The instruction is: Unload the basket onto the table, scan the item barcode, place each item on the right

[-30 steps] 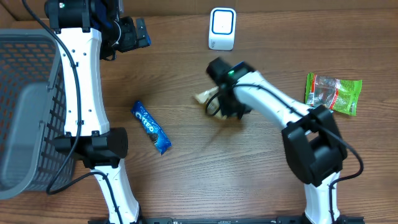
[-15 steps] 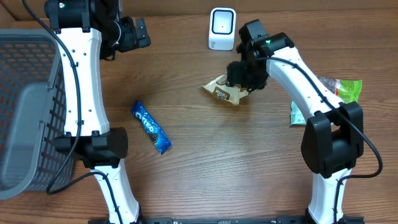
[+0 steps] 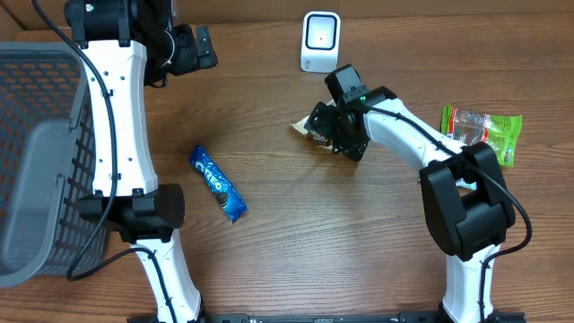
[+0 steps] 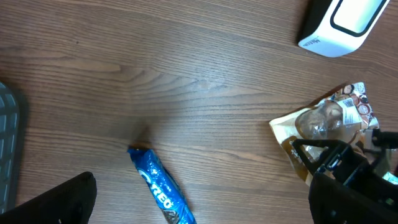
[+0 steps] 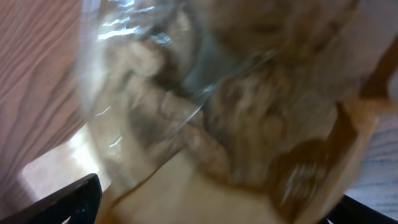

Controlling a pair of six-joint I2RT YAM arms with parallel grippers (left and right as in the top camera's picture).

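A brown snack bag [image 3: 308,133] with a clear window lies on the table below the white scanner [image 3: 320,41]. My right gripper [image 3: 335,131] hangs low over the bag's right part, jaws spread wide. In the right wrist view the bag [image 5: 236,124] fills the frame, blurred, between the two fingertips [image 5: 62,202] at the bottom corners. The left wrist view shows the same bag [image 4: 323,127] with the right gripper's black fingers on it. My left gripper [image 3: 192,49] stays high at the back left, open and empty [image 4: 205,196].
A blue Oreo pack [image 3: 218,184] lies left of centre, also under the left wrist camera [image 4: 160,193]. A green snack bag [image 3: 482,133] rests at the right. A grey mesh basket [image 3: 40,152] stands along the left edge. The scanner [image 4: 342,25] sits at the back.
The right arm swung up toward the scanner and came back down over the brown bag, and its jaws spread apart. The bag now lies slightly nearer the scanner. The left arm stayed still.
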